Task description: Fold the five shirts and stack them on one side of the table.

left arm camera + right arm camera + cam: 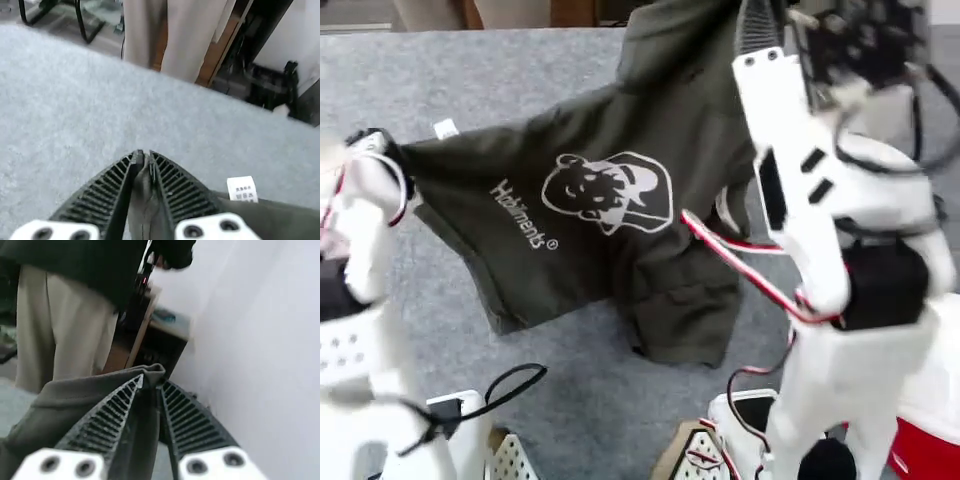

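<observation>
A dark olive shirt (pixel 610 210) with a white face print hangs stretched between my two arms above the grey table (pixel 570 400). My left gripper (pixel 375 145) at the left edge is shut on one corner of the shirt; in the left wrist view its ribbed fingers (pixel 110 190) pinch the olive cloth (pixel 142 200), with a white label (pixel 241 188) beside them. My right gripper (pixel 149 390) is raised at the top right and shut on another edge of the shirt (pixel 75 395). The shirt's lower part droops onto the table.
Grey cloth covers the table (pixel 100 100). The white arm bases (pixel 840 400) stand along the near edge, with red and white cables (pixel 740 255) crossing the shirt. A person in beige trousers (pixel 170 35) stands beyond the table's far edge.
</observation>
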You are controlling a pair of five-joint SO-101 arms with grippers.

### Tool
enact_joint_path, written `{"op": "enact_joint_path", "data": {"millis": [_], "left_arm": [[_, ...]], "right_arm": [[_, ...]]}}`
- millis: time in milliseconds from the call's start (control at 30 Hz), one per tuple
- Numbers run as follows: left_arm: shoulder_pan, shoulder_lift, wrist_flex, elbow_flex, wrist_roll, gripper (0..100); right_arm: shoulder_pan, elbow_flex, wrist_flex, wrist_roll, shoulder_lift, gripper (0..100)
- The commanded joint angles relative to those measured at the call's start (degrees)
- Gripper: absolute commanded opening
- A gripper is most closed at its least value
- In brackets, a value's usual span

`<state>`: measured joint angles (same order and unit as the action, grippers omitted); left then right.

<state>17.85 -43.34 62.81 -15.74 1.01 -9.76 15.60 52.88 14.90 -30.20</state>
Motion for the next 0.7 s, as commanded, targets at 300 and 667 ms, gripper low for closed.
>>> {"op": "enact_joint_path", "data": {"millis": [300,667], "left_arm": [[-6.4,6.0,-7.2,-23.6,-0.4,24],[3.9,9.0,2.1,-9.4,1.1,30]], "right_arm": [[-0.7,-36.9,-15.6,-1.8,-0.8,0.4],[-0.7,-71.6,-28.7,5.2,-6.8,0.4]]}}
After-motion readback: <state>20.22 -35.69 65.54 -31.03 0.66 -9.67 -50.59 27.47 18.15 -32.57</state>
